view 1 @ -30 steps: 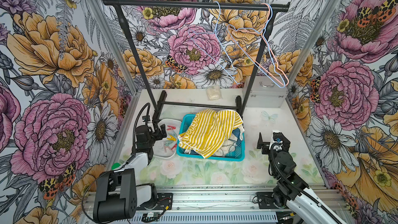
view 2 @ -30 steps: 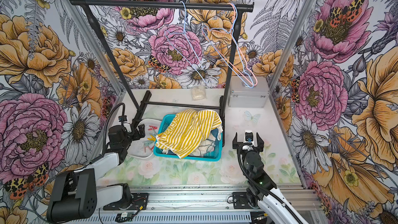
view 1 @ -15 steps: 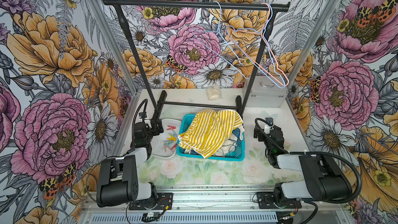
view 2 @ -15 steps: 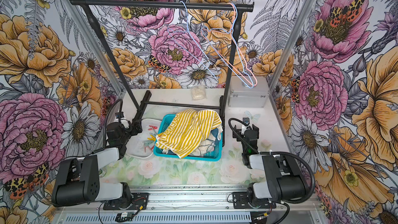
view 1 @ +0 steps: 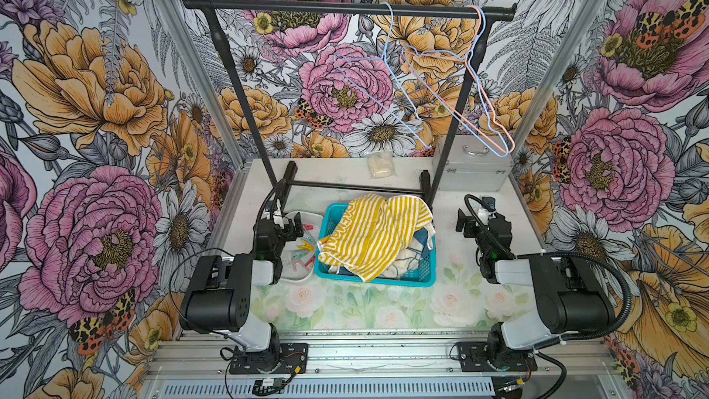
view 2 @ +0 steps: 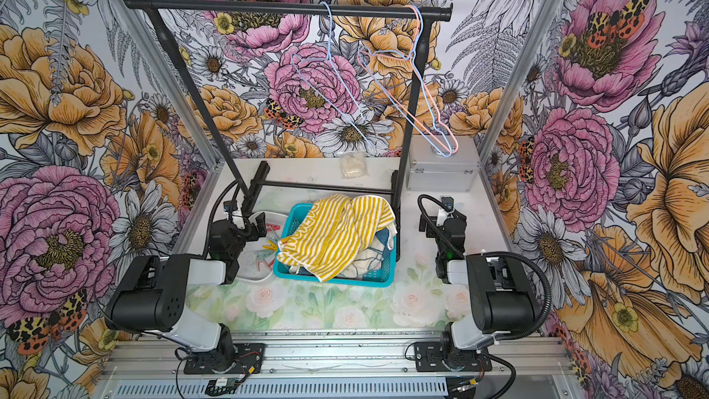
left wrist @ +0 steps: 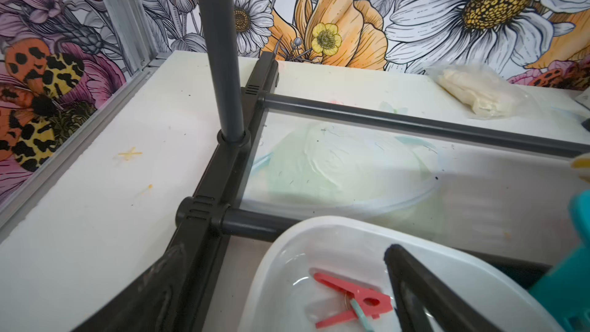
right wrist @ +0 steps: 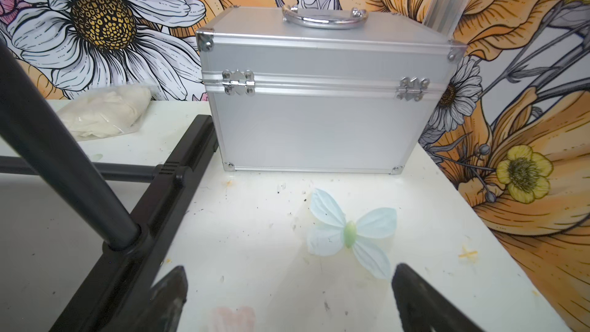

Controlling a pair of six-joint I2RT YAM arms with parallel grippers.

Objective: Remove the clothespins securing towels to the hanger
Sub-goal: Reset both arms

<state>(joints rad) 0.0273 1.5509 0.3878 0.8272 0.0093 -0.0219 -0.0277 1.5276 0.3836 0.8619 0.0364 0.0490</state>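
One black metal garment rack (view 1: 345,12) carries three bare wire hangers (view 1: 480,28), upper right. Mid-frame, one teal plastic basket (view 1: 383,282) holds towels: the yellow-and-white striped towel (view 1: 368,236) over a cream-and-blue towel (view 1: 408,261); no further count possible. Coloured plastic clothespins (view 1: 305,243) lie in one white tray (view 1: 303,279), left of it. White table (view 1: 345,174), floral walls. Left gripper (view 1: 294,224) and right gripper (view 1: 475,218): jaws fully apart, empty. Left wrist view resolves a red clothespin (left wrist: 351,301).
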